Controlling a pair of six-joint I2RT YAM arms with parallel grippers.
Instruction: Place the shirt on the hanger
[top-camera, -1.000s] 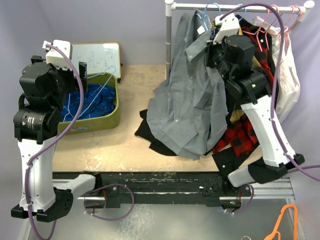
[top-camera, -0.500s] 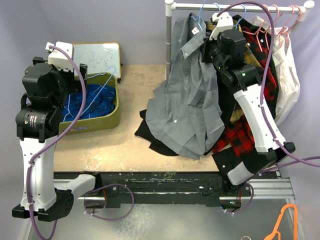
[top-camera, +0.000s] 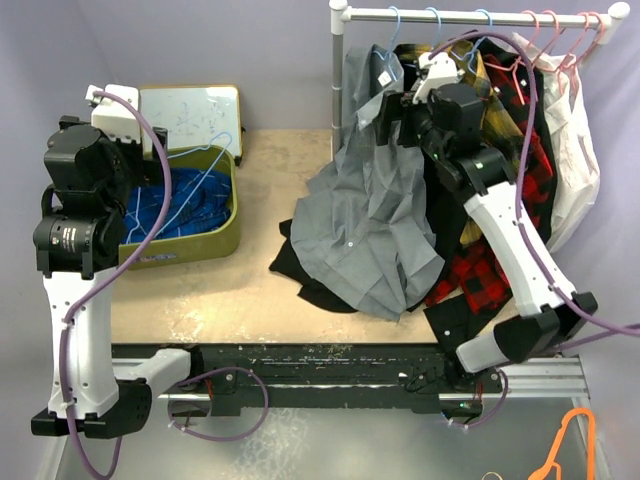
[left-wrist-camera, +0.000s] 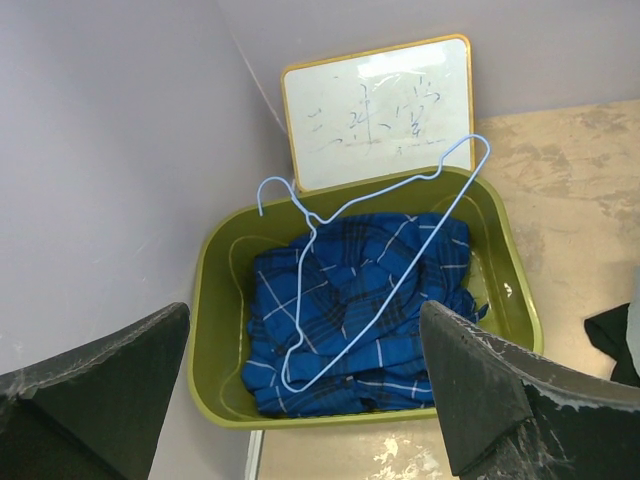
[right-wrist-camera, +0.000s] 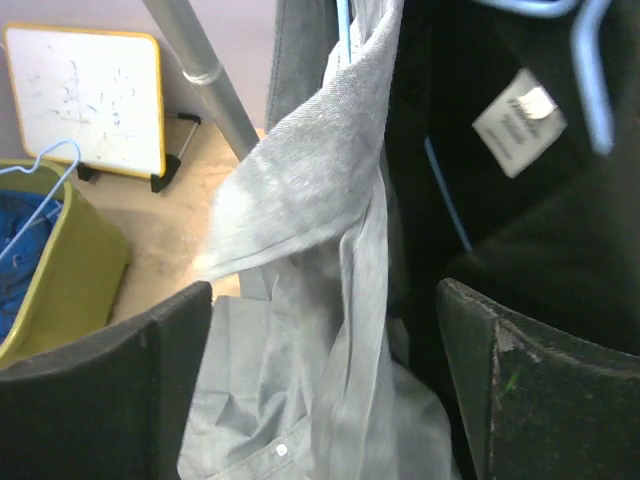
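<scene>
The grey shirt (top-camera: 372, 205) hangs from the rail on the light-blue hanger (top-camera: 392, 22), whose hook sits over the bar. The shirt's lower part spreads onto the table. My right gripper (top-camera: 397, 98) is open just beside the collar, holding nothing. In the right wrist view the grey shirt (right-wrist-camera: 335, 290) drapes down between the spread fingers (right-wrist-camera: 115, 400), and a strip of the hanger (right-wrist-camera: 343, 22) shows at the top. My left gripper (left-wrist-camera: 305, 400) stands open above the green bin, far from the shirt.
The green bin (top-camera: 222, 235) holds a blue plaid garment (left-wrist-camera: 360, 310) and another light-blue hanger (left-wrist-camera: 390, 270); a whiteboard (top-camera: 190, 108) leans behind it. A black shirt (right-wrist-camera: 520, 190), red plaid and white garments and pink hangers (top-camera: 565, 35) fill the rail (top-camera: 470, 14). An orange hanger (top-camera: 572, 445) lies on the floor.
My right gripper lowered the hanger with the grey shirt onto the rail and then opened, letting it go. The left arm stayed where it was.
</scene>
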